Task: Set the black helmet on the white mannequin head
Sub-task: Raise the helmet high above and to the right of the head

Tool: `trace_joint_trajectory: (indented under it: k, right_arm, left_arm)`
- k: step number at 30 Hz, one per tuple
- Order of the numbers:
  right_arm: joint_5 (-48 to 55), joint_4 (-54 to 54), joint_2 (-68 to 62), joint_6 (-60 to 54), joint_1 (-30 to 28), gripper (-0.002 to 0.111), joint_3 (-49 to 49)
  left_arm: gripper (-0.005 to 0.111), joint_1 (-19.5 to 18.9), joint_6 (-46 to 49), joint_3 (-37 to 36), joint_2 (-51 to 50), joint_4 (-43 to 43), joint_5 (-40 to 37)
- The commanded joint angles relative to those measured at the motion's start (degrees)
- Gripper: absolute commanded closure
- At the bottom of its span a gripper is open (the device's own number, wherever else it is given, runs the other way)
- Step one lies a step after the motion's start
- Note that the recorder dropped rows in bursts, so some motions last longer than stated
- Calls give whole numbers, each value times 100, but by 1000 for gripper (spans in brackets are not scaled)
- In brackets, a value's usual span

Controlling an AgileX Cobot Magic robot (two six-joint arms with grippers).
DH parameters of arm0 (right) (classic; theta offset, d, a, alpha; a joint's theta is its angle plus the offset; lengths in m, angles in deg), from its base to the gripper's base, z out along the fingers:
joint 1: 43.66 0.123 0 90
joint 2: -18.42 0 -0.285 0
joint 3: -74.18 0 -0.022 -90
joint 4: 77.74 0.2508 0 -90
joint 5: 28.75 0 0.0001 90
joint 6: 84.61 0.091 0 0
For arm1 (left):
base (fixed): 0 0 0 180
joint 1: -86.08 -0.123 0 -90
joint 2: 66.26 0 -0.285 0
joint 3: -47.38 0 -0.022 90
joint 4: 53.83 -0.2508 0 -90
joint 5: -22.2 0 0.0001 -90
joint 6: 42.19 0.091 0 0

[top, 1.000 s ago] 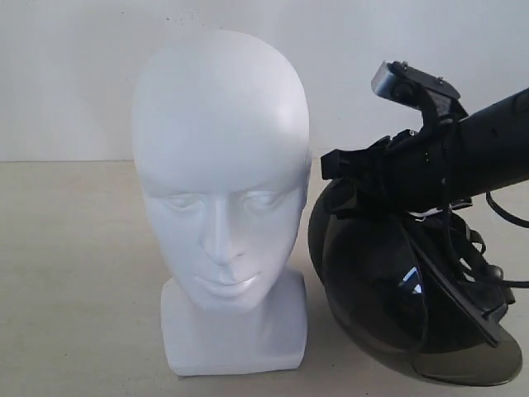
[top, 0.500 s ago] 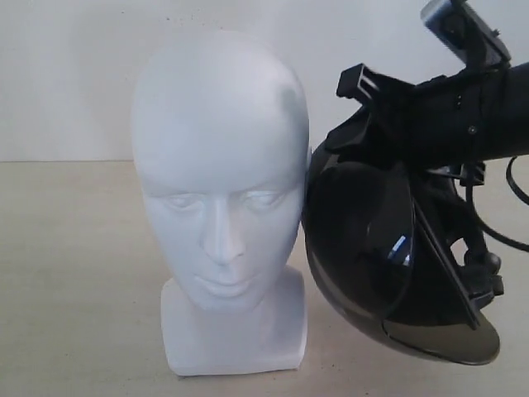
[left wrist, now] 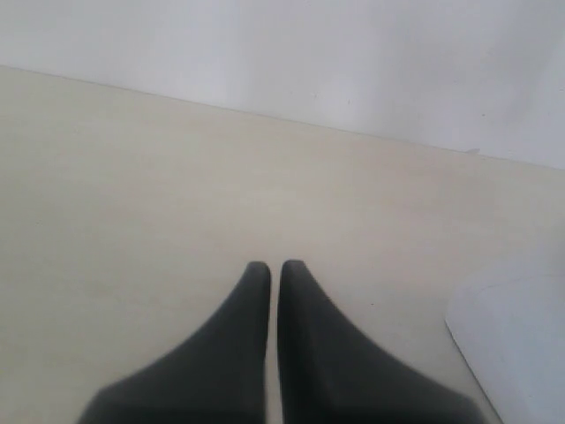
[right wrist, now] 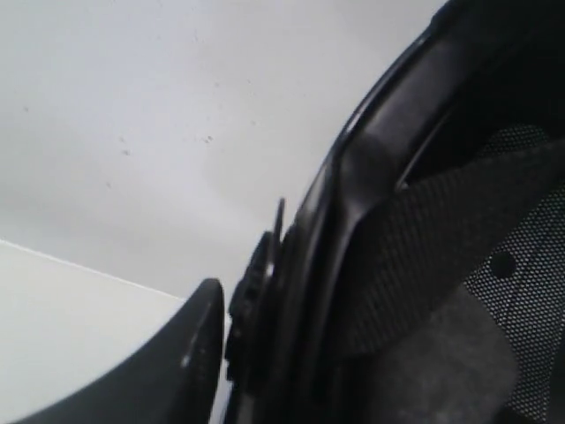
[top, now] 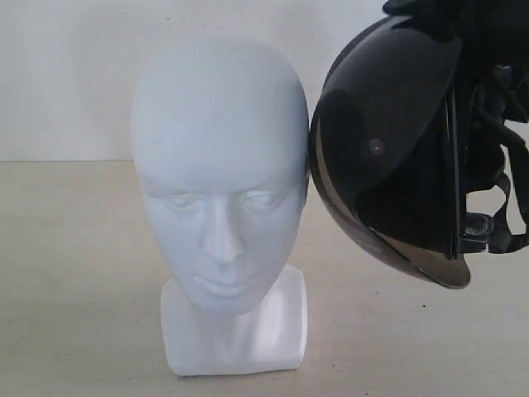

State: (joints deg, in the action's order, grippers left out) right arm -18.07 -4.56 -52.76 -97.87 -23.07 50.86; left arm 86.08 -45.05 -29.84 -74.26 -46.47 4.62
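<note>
1. Glossy black helmet [top: 388,141] with a dark tinted curved visor: now in the air at the upper right of the exterior view, level with the crown and cheek. A second ago it sat low beside the neck and base, its visor rim near the pale surface [top: 74,273]. It has risen steadily since.
2. Glossy white mannequin head [top: 219,165], bald with a moulded face: upright on its squared base, unmoved over the same interval. The black helmet's dome meets the outline of its temple. Whether they touch or stand just beside each other cannot be told.
3. Right end effector [right wrist: 256,327]: clamped on the helmet's rim. One dark finger [right wrist: 201,353] lies outside the shell, and the other is hidden within the padded interior.
4. Left end effector [left wrist: 274,283]: fingers drawn together with only a slit between them, holding nothing, over bare surface.
5. Black chin straps [top: 504,207]: hanging on the helmet's far side, so the opening appears to face away from the head.
6. Reading: the lift is under way, the placement not yet. The helmet probably still needs height, a turn to bring the opening downward, and travel across the crown. A brush against the temple could tip the white mannequin head.
</note>
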Motion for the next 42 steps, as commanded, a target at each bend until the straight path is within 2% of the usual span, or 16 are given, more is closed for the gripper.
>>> trace_joint_trajectory:
  k: [1,5,14,19,22,25,26,28,32,35,37,42]
  right_arm:
    - [-491,730,299,-7,-9,108,81]
    - [-506,1300,477,29,-9,108,81]
    - [-482,1302,822,-102,-9,108,81]
    - [-547,1302,1165,-597,-9,108,81]
    - [-842,779,1285,-326,-9,108,81]
    - [-842,-616,1296,1499,-9,108,81]
    - [-842,-1312,1284,2422,-9,108,81]
    - [-966,-2146,1284,3357,-9,108,71]
    - [-1268,-4748,1284,6330,-9,108,-73]
    - [-1979,-6795,1284,8948,-9,108,-370]
    - [-2619,-7738,1271,10174,-9,108,-614]
    - [-3942,-7765,1111,10838,-9,108,-1154]
  left_arm:
    - [102,33,-53,0,21,-34,-4]
    - [102,33,-53,0,21,-34,-4]
    - [102,33,-53,0,21,-34,-4]
    - [102,33,-53,0,21,-34,-4]
    - [102,33,-53,0,21,-34,-4]
    - [102,33,-53,0,21,-34,-4]
    - [102,33,-53,0,21,-34,-4]
    - [102,33,-53,0,21,-34,-4]
    - [102,33,-53,0,21,-34,-4]
    - [102,33,-53,0,21,-34,-4]
    - [102,33,-53,0,21,-34,-4]
    - [102,33,-53,0,21,-34,-4]
